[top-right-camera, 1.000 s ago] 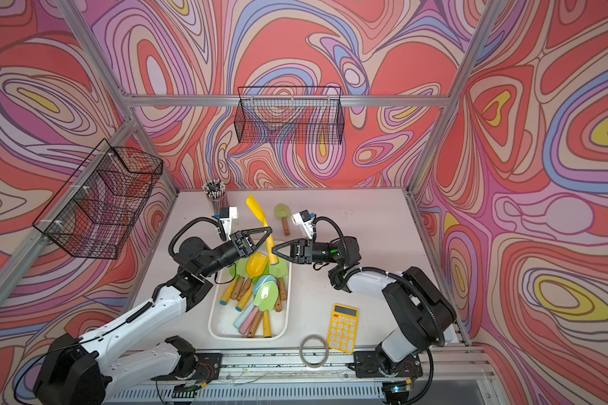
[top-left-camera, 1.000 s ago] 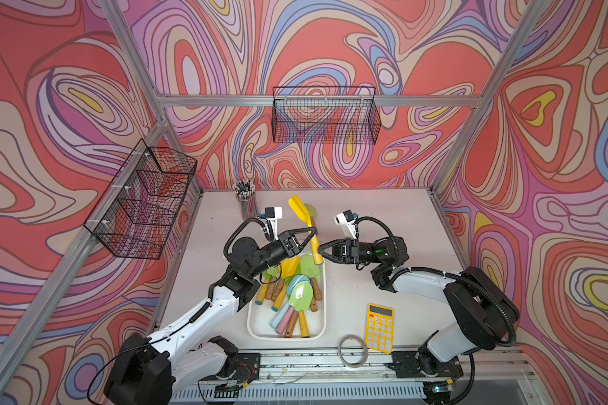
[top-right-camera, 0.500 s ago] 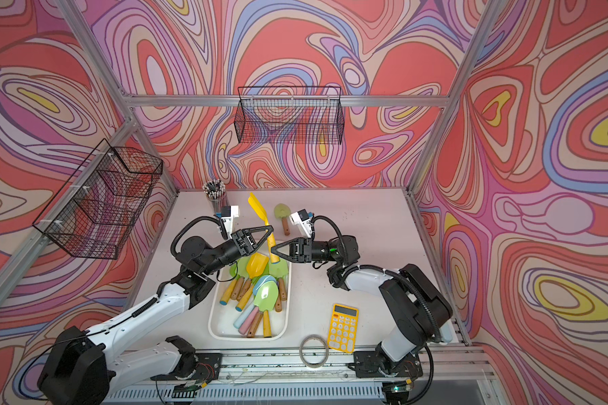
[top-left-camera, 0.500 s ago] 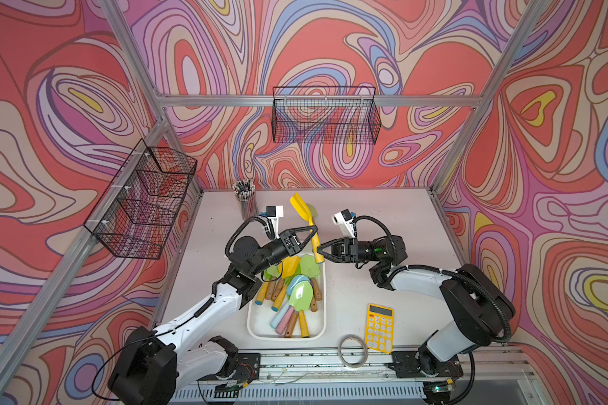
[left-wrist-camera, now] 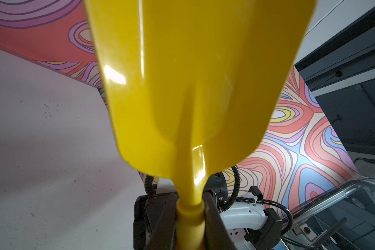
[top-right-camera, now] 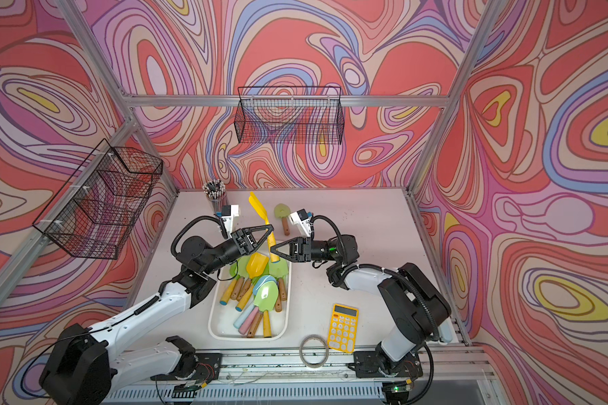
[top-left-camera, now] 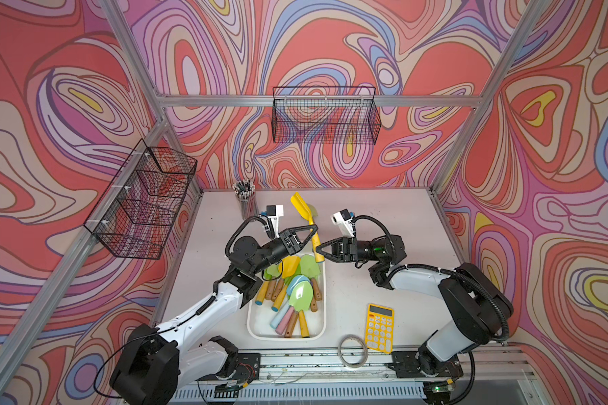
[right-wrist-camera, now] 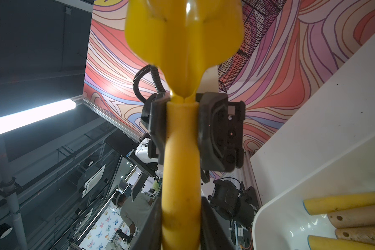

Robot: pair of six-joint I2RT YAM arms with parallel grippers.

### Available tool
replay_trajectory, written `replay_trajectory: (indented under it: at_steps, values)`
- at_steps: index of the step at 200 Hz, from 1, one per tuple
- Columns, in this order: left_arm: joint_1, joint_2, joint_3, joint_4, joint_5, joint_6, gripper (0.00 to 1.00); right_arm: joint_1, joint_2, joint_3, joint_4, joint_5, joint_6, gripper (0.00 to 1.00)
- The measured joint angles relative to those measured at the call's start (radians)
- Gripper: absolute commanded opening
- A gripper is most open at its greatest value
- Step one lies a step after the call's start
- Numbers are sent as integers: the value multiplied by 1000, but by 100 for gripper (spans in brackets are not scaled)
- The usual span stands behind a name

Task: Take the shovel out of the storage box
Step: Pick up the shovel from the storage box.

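Top views first. I've got the yellow shovel (top-left-camera: 299, 207) over the far end of the storage box (top-left-camera: 285, 337), blade up and leaning toward the back wall, handle slanting down toward the box. The left gripper (top-left-camera: 314, 229) reaches in from the left and has it at the neck, just under the blade. The right gripper (top-left-camera: 318, 249) reaches in from the right and meets the handle lower down. In both top views the two sets of jaws are narrow, one above the other on that handle. I cannot tell whether the handle's end is clear of the blades beneath it.

The box stands near the front of the worktop (top-left-camera: 383, 224) and holds a heap of other shovels (top-left-camera: 297, 292) with green, yellow and blue blades. A yellow calculator (top-left-camera: 379, 328) and a tape roll (top-left-camera: 352, 351) lie to its right. A pencil cup (top-left-camera: 245, 203) stands at the back. In a top view, a green shovel (top-right-camera: 282, 213) lies on the worktop behind the held one.

Left wrist now. The yellow shovel (left-wrist-camera: 193, 86) fills most of the picture with its blade. The left gripper (left-wrist-camera: 189, 207) has its jaws pressed on both sides of the collar where neck meets handle.

Right wrist. The right gripper (right-wrist-camera: 181, 218) has its jaws drawn in narrow against the handle on either side, touching it as far as I can see. Further along, the left gripper (right-wrist-camera: 182, 121) clasps the top of the handle. A corner of the storage box (right-wrist-camera: 279, 216) shows too, with handles lying in it.
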Motion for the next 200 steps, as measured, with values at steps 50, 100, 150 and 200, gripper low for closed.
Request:
replay_trajectory:
  at_steps: [50, 100, 150, 200]
  values:
    - [61, -85, -2, -179, -20, 57, 71, -4, 1, 22, -97, -3, -53, 21]
    - [82, -268, 79, -644, -108, 267, 67, -57, -35, 125, -562, 24, -302, 19]
    - [82, -278, 166, -1073, -233, 444, 65, -79, -35, 381, -1196, 182, -678, 19]
    - [24, -253, 166, -1304, -337, 515, 64, -116, 97, 596, -1573, 400, -905, 19]
